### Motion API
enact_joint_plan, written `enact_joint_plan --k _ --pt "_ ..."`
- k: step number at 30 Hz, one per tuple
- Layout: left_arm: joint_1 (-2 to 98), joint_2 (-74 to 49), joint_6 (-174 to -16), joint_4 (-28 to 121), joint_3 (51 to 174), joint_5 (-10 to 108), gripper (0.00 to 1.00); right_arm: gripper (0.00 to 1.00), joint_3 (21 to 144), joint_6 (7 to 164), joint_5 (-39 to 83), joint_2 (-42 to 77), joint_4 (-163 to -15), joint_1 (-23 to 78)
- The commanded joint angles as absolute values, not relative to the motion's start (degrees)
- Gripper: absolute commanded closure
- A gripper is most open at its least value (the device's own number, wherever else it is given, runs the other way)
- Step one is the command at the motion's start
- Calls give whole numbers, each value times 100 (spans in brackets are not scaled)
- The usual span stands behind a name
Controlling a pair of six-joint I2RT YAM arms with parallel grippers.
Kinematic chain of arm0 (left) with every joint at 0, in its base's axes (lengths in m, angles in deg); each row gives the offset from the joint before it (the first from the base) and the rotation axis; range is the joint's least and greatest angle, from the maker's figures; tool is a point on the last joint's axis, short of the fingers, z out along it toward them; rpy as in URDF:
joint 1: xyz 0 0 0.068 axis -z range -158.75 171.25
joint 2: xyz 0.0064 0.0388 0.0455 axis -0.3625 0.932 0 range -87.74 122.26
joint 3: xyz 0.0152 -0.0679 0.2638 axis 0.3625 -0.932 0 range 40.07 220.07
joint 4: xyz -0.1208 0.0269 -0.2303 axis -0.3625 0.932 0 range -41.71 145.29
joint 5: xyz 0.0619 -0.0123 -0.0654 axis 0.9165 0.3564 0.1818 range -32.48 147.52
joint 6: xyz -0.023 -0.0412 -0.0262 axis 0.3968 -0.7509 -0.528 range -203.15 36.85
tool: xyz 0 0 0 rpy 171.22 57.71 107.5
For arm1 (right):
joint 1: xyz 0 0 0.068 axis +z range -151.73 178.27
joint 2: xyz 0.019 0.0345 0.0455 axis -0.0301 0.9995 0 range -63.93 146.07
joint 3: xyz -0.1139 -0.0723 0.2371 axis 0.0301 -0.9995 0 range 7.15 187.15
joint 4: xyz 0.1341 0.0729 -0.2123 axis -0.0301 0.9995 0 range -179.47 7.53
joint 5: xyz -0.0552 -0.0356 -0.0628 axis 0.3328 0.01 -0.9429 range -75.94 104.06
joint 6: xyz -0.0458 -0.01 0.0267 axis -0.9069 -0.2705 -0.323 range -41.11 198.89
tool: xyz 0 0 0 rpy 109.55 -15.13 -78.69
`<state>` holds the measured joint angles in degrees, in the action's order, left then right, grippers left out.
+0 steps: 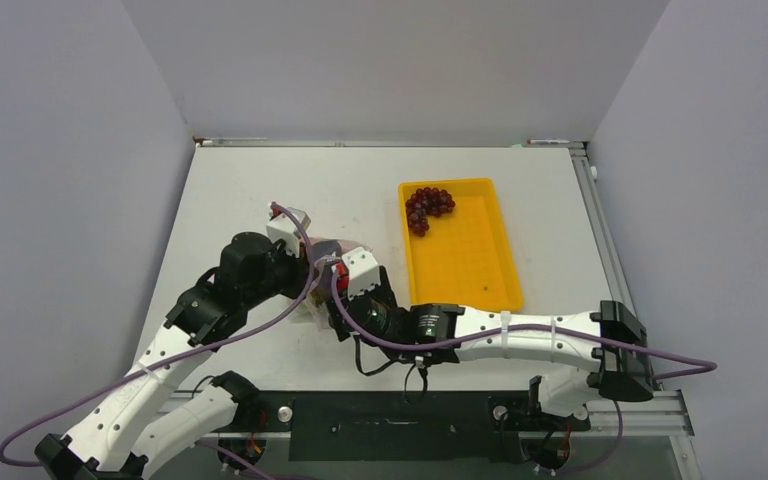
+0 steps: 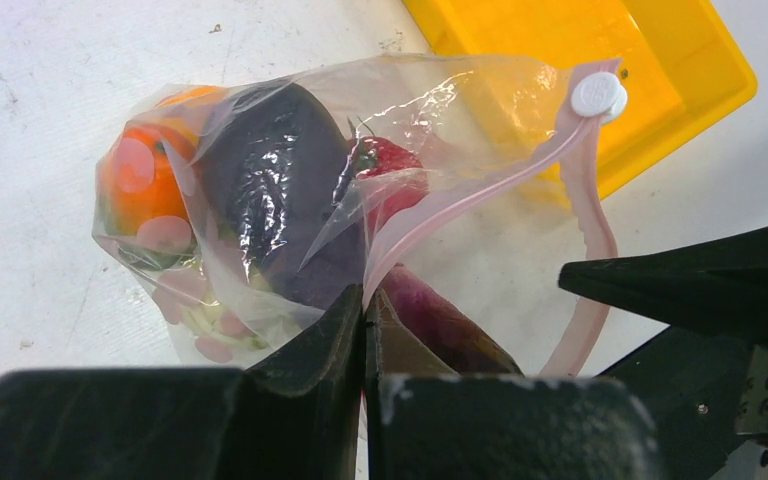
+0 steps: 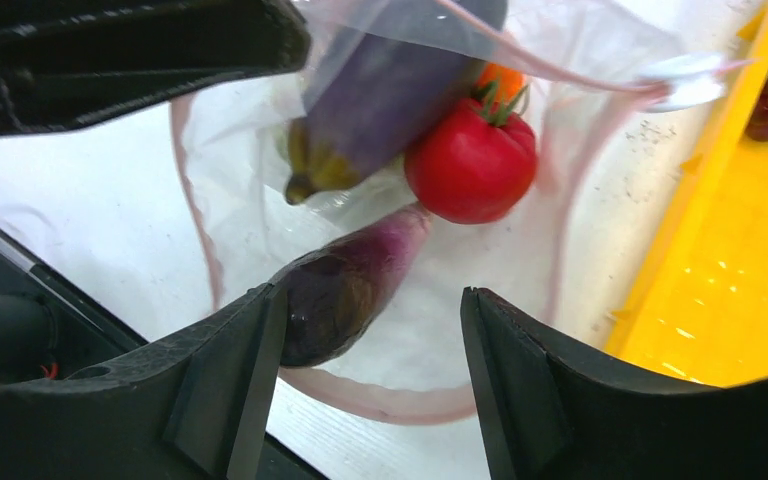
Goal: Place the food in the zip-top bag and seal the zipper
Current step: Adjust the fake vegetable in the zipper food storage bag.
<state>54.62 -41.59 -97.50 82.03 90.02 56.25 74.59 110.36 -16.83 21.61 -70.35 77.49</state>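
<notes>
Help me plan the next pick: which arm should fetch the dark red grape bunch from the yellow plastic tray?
Probably right: the right gripper is open, on the yellow tray's side; the left gripper is shut on the pink strip of the clear plastic bag, holding its mouth open.

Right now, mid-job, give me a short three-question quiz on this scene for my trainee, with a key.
1. True or false: the dark red grape bunch already lies inside the clear floppy plastic bag.
2. Pick one: the left gripper is A) open, holding nothing; B) shut on the bag's pink-red zipper strip; C) shut on the grape bunch.
3. Short answer: which food lies at the bag's mouth, under the open right gripper?

Key:
1. False: it is in the yellow rectangular tray.
2. B.
3. A purple eggplant.
</notes>
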Motion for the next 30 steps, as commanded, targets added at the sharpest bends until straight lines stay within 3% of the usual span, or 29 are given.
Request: enact_joint_plan --k 1,14,30 --pt "5483 -4160 -9704 8022 9131 5708 100 36 7183 11217 -2025 1650 -6739 7796" --pt "5533 -4086 -9704 8033 9129 5704 100 37 6698 11439 -2104 1122 -6688 7795" --pt "5606 -4018 -9686 8071 9140 5704 100 37 7300 11123 -1439 1374 -7671 7894"
